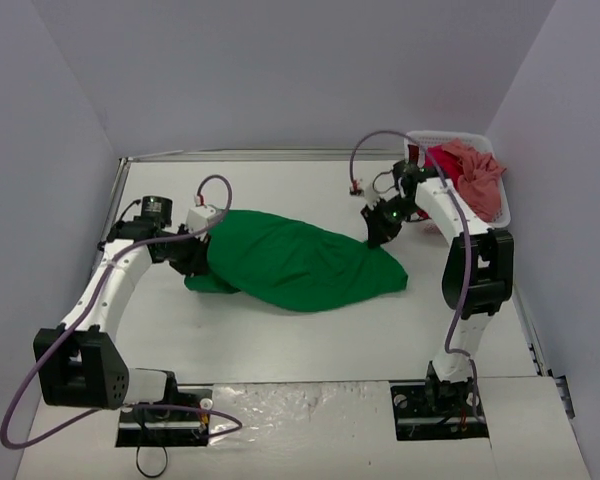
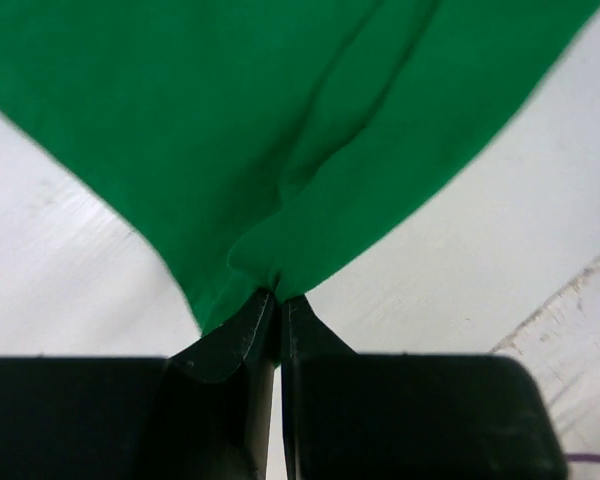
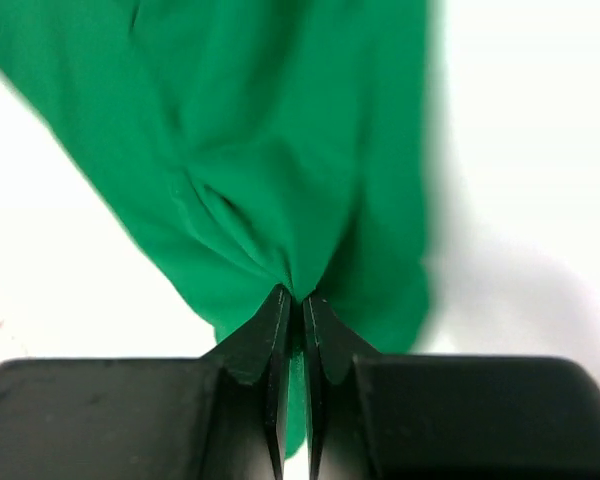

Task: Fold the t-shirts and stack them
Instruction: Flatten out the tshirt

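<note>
The bright green t-shirt (image 1: 295,262) is stretched across the middle of the table between both arms. My left gripper (image 1: 202,250) is shut on its left end; in the left wrist view the green cloth (image 2: 280,150) bunches into my closed gripper (image 2: 278,297). My right gripper (image 1: 377,235) is shut on the shirt's right end; the right wrist view shows the cloth (image 3: 280,150) pinched in my gripper (image 3: 300,297). The crimson red t-shirt (image 1: 445,158) and the salmon pink t-shirt (image 1: 480,180) lie bundled in the basket at the back right.
A white slatted basket (image 1: 456,136) stands at the back right by the wall. Grey walls enclose the table on three sides. A clear plastic sheet (image 1: 300,400) lies at the near edge between the arm bases.
</note>
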`<state>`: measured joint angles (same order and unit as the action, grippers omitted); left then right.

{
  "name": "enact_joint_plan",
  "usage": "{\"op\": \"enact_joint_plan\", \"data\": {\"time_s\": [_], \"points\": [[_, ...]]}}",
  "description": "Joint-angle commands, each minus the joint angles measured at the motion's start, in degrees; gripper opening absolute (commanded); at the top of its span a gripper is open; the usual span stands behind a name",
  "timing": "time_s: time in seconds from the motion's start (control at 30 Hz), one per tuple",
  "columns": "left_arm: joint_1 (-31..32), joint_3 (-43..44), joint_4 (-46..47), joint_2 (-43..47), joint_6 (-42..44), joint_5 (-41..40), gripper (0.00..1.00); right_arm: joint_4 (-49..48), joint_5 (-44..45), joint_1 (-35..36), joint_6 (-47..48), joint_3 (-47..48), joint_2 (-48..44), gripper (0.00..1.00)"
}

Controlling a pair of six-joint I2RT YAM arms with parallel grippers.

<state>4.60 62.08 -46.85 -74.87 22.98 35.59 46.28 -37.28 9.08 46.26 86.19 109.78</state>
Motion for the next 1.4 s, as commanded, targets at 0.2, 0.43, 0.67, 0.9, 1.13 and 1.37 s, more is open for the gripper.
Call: {"op": "enact_joint_plan", "data": {"time_s": [0.2,0.43,0.67,0.9,1.13,1.37], "points": [[-9.8,28.2,7.8,-14.1,-14.7,-11.3,0.02,0.2,0.4,-7.8,-17.1,40.2,7.0,0.00],[-11.2,39.8,4.8,-8.3,-15.6,-5.9,0.02,0.0,-1.0,-8.8,-21.3,48.2,-2.7,0.00],[-11.2,25.9,-1.5,19.1,-8.6,-0.5,0.02,-1.5,-3.2,-8.7,-21.2,23.3,-31.0,0.00],[-11.1,29.0,-9.3,31.5,-9.1,1.0,0.02,-1.0,-5.6,-11.5,-26.0,20.3,-50.8,0.00],[-11.2,34.3,-4.8,26.0,-10.5,-0.9,0.02,-3.4,-4.1,-12.9,-24.8,22.3,-45.4,0.00],[-11.2,27.7,6.4,12.1,-10.5,-2.0,0.02,-9.0,-2.2,-12.9,-23.1,20.5,-30.8,0.00]]}}
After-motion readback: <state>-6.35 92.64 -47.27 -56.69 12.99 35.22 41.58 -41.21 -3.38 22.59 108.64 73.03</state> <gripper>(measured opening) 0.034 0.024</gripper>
